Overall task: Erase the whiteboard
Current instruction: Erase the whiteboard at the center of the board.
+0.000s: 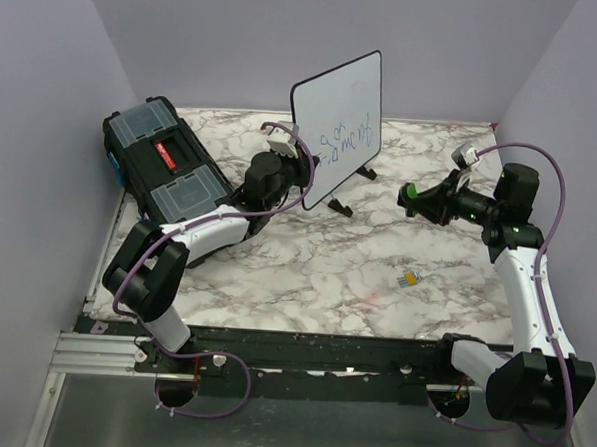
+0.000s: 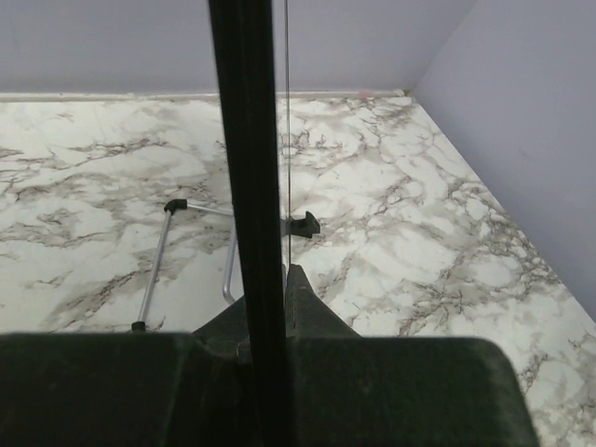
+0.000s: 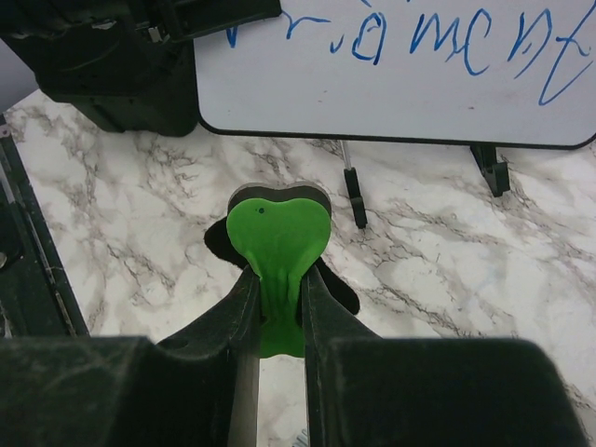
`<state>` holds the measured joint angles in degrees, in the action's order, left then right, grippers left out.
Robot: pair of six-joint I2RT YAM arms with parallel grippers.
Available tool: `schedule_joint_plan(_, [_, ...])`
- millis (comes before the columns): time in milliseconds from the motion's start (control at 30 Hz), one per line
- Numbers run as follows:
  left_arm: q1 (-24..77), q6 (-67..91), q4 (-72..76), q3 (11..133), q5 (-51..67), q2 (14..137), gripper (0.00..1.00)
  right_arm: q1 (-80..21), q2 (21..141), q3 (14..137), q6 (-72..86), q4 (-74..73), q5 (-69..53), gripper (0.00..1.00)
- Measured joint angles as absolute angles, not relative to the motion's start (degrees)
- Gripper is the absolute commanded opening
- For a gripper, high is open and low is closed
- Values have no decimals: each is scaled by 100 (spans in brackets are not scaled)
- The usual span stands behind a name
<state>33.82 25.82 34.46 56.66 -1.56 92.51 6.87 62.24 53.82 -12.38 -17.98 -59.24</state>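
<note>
The left hand (image 1: 307, 166) clamps the whiteboard (image 1: 339, 121) at its 9 o'clock edge (blue writing on it); the right hand (image 3: 279, 279) pinches a green eraser (image 3: 277, 233).

whiteboard (image 1: 336, 125) upright on table (image 1: 306, 274), rear centre; toolbox (image 1: 166, 167) left of it

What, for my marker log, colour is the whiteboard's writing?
Blue writing, clearest in the right wrist view.

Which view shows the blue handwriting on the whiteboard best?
Right wrist: the blue handwriting fills the upper picture, strokes large and sharp, though its top is cropped. Top external shows the whole whiteboard but the writing is tiny. Left wrist sees only the board's black frame edge-on, no writing.
</note>
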Motion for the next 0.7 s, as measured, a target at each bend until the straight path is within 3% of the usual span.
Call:
schedule_joint_plan(267, [3382,2552,3684,5594,-261,9310,0,687,6228,5378,-1240,-1761,-5929,1])
schedule_joint_plan(700, [3494,2742,5205,4351,-475,9290,0,687,6267,5349,-1240,-1756,-5959,1])
